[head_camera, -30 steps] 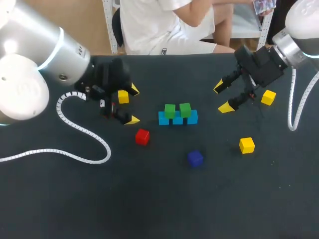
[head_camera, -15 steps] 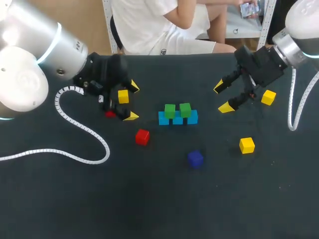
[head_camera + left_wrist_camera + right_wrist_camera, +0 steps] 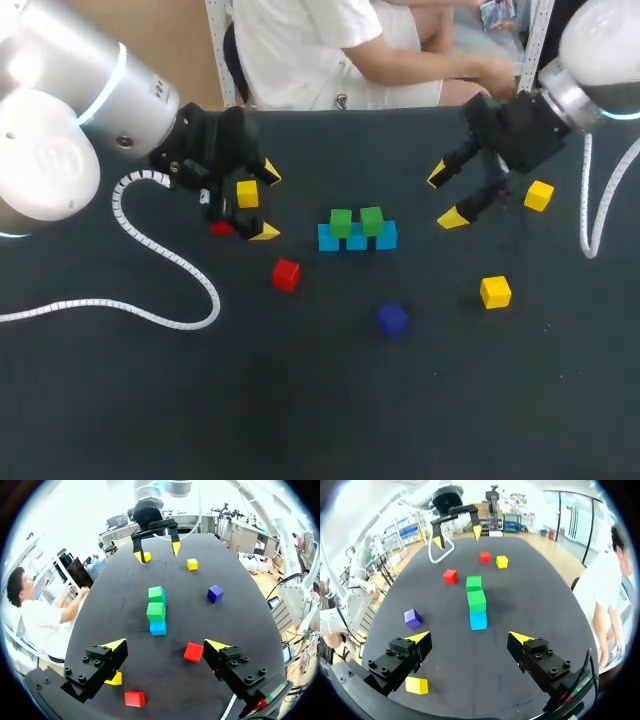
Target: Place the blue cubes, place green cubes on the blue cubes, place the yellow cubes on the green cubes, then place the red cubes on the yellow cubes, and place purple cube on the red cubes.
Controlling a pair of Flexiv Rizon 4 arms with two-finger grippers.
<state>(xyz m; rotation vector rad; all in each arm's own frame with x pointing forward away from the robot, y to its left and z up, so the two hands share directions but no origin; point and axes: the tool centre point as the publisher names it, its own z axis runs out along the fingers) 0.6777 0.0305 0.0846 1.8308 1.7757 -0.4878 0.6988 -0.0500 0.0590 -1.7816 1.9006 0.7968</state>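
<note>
Lying nearest on the dark table point(image 3: 300, 400), the purple cube point(image 3: 392, 318) sits alone. The near yellow cube point(image 3: 495, 291) is a little farther off to its right and the near red cube point(image 3: 286, 275) to its left.

Past these, in the middle, three blue cubes point(image 3: 357, 241) stand in a row with small gaps between them. Two green cubes point(image 3: 341, 223) sit side by side on top of them.

Level with that row, the left arm point(image 3: 90, 110) comes in from the left side. Its wrist is turned so that the left gripper point(image 3: 267, 204) faces the row, with the fingers spread wide and clasping nothing. The left yellow cube point(image 3: 247, 194) rests on the table under that gripper, close by one finger but not pinched. The far red cube point(image 3: 221, 228) lies near it, toward the wrist. A white coiled cable point(image 3: 170, 270) trails from this arm across the table.

From the far right corner the right arm point(image 3: 600, 50) slants down toward the middle. The right gripper point(image 3: 446, 196) hangs well to the right of the row, fingers apart and empty. The far yellow cube point(image 3: 539, 195) lies just beside its wrist.
</note>
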